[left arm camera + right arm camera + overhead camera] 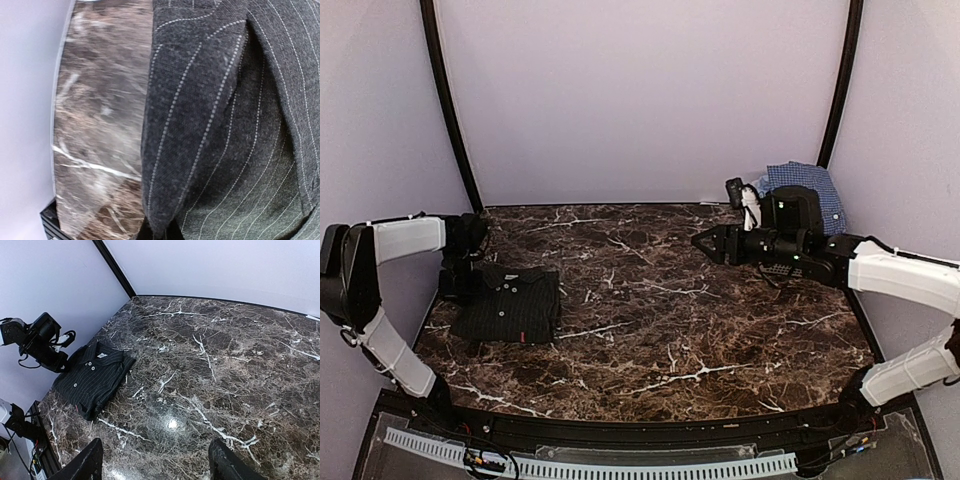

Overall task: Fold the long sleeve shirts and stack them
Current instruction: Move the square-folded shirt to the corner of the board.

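The black shirt (510, 305) lies folded, its edge pinched in the left hand (458, 283). The checked shirt (820, 185) sits crumpled, not yet folded or stacked, behind the spread, empty right hand (708, 243).

place: robot lab booth | cues: plain lilac walls (640, 100), marble-pattern table (650, 300)

**A:** What am I looking at on your side?

**B:** I see a table (660, 300) with a glossy dark brown marble pattern veined in white.

**A:** And what's lying on it?

**B:** A black pinstriped shirt (510, 308), folded into a neat rectangle. It lies flat just beside the left edge, collar toward the far edge. A blue-and-white check shirt (812, 185) sits bunched at the far right corner. I can't tell how much of it rests on the table.
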Robot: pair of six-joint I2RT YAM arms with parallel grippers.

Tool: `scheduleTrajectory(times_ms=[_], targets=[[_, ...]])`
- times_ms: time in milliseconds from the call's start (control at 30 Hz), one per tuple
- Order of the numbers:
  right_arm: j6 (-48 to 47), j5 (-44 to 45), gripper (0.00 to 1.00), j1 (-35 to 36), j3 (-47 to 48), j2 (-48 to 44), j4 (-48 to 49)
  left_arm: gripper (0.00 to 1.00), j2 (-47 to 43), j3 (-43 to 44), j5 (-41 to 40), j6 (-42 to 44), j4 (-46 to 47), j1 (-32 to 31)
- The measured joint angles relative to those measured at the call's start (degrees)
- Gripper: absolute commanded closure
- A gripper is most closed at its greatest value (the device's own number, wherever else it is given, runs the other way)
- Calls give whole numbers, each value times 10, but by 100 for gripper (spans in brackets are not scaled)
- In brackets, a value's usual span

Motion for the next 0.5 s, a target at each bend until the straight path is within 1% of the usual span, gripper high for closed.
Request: scheduleTrajectory(times_ms=[33,100,133,167,200,233,267,333,400,500], targets=[[0,-3,31,0,1,2,0,98,0,1,-3,7,0,11],[0,-10,31,0,5,7,0,89,5,12,-15,19,-7,30],[0,-14,31,0,5,9,0,76,10,18,-22,24,-11,36],[0,-16,31,0,5,10,-1,69,19,29,-35,26,-17,42],[0,-19,31,0,5,11,-1,57,29,40,-50,30,-24,45],[-1,-21,31,0,5,11,-3,53,40,51,-65,31,-29,47],[-1,-23,31,0,6,11,-5,44,50,61,-81,30,-36,48],[-3,-25,31,0,8,11,-9,39,66,80,-108,23,-52,48],[-5,-26,31,0,11,11,-14,38,69,93,-114,16,-61,48],[-8,-26,30,0,14,11,-17,36,54,109,-89,7,-59,44]])
